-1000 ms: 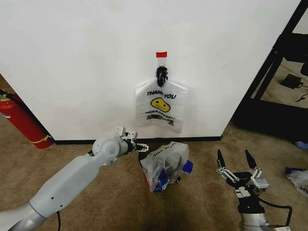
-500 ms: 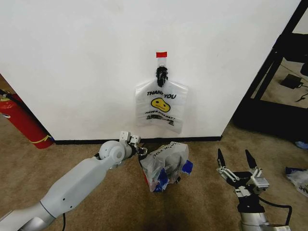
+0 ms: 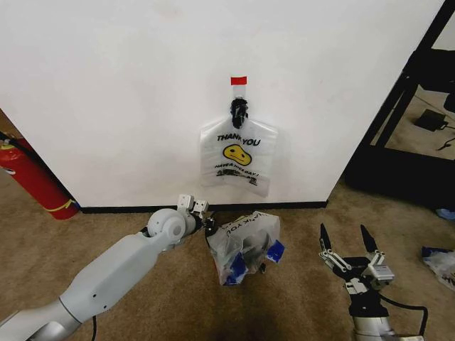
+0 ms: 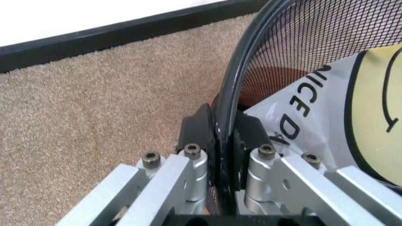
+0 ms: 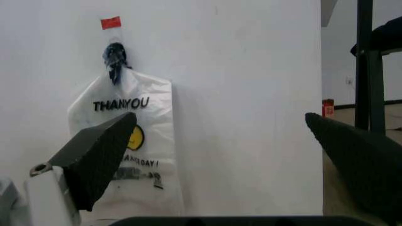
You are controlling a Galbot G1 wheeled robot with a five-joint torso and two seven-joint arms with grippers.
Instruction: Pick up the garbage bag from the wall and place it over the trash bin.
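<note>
Since a second ago my left pincer (image 3: pixel 206 222), clamped on the trash bin (image 3: pixel 245 249) rim at the bin's 9 o'clock, tipped it lower. The garbage bag (image 3: pixel 245 240) leaves the rim bare where I grip it, so the fitting step isn't nearly done and next I'd let go gently. My right pincer (image 3: pixel 348 249) waits open.

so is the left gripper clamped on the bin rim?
Yes: in the left wrist view the left gripper has a finger on each side of the bin rim, pinching it.

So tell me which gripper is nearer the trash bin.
Left. The left gripper is clamped on the trash bin rim; the right gripper hangs open, apart from it on the carpet side.
</note>
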